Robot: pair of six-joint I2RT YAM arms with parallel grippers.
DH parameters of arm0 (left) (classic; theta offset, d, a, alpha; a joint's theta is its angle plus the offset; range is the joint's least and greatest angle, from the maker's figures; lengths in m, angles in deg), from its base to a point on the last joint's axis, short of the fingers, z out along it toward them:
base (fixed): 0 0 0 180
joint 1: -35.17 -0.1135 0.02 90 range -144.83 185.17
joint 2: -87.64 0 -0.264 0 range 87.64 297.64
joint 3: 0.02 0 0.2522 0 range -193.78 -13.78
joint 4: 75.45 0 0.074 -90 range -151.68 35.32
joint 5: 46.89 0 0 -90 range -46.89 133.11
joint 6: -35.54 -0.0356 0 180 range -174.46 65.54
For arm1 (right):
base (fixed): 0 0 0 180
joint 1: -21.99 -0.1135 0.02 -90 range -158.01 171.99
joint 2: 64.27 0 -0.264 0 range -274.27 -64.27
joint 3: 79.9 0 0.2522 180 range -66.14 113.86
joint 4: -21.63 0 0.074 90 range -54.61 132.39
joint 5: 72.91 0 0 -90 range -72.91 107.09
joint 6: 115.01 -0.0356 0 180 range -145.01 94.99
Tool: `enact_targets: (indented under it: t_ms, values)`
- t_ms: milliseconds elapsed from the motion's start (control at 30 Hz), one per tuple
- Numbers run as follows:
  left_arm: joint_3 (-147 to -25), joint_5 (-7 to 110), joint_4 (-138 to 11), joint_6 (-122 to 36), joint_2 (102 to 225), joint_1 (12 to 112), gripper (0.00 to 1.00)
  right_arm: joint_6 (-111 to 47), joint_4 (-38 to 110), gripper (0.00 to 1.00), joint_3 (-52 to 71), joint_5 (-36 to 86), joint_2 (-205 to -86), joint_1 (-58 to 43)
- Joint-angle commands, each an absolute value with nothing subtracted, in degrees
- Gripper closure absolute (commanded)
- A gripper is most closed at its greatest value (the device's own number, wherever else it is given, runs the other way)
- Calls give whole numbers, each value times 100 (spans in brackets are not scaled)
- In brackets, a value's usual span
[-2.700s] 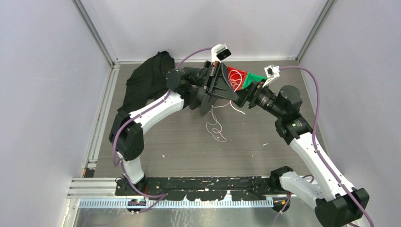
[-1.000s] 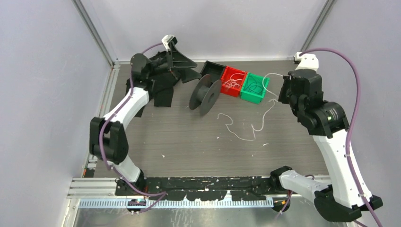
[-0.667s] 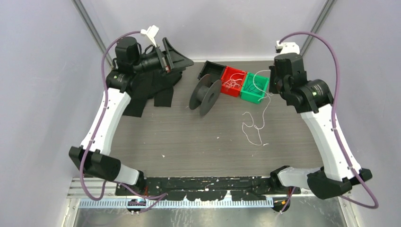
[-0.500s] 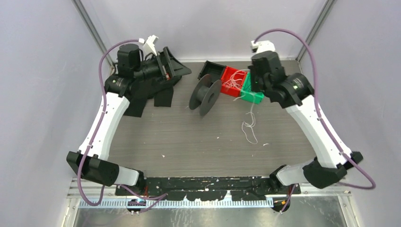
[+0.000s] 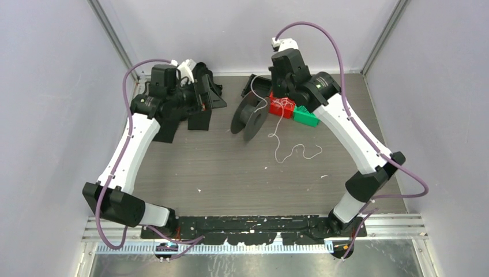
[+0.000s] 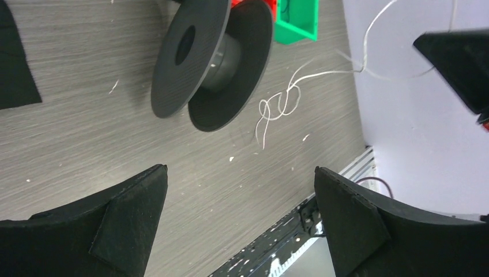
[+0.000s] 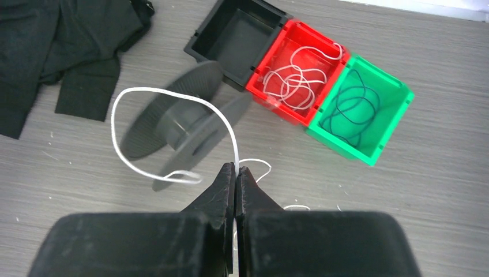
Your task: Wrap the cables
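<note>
My right gripper [image 7: 236, 171] is shut on a thin white cable [image 7: 147, 91], which loops out over a black spool [image 7: 179, 124]. From above, the right gripper [image 5: 277, 92] hangs over the bins beside the spool [image 5: 249, 115], and the cable [image 5: 276, 156] trails down onto the table in curls. More white cables [image 7: 294, 75] lie coiled in the red bin [image 7: 323, 49]. My left gripper [image 5: 214, 92] stands open at the back left, holding nothing. In its wrist view the left gripper [image 6: 241, 169] looks across at the spool [image 6: 210, 57] and the cable [image 6: 277, 107].
A black bin [image 7: 236, 40], the red bin [image 5: 282, 107] and a green bin [image 7: 398, 92] with dark wires stand in a row at the back. A black cloth [image 7: 57, 46] lies at the back left, under the left arm [image 5: 130, 138]. Walls close in both sides.
My right arm has swung left from the right side to the spool, dragging the held cable with it. My left arm has drawn back over the cloth, now open.
</note>
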State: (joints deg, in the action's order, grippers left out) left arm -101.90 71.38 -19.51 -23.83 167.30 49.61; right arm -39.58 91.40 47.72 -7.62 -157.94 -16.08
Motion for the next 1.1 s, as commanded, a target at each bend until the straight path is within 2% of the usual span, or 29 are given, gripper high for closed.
enact_targets:
  t_ms: [0,333,633,733,1067]
  values:
    - [-9913,6967,-2027,-2853,16481,4932,0,-4022,8690,100,5322,-673,-16126,-1638]
    - [-9309,6986,-2788,-2979,16458,4941,7,-3983,8805,100,6310,-819,-17176,-1633]
    - [-8101,7256,-4924,-2770,16553,4959,9,-4002,8797,100,6413,-752,-17587,-1686]
    - [-8140,7550,-5255,-2806,16852,4980,10,-3989,8707,100,6360,-638,-17630,-1716]
    - [-8703,7413,-5101,-3354,17555,5263,15,-3788,8446,100,6324,-165,-17864,-1798]
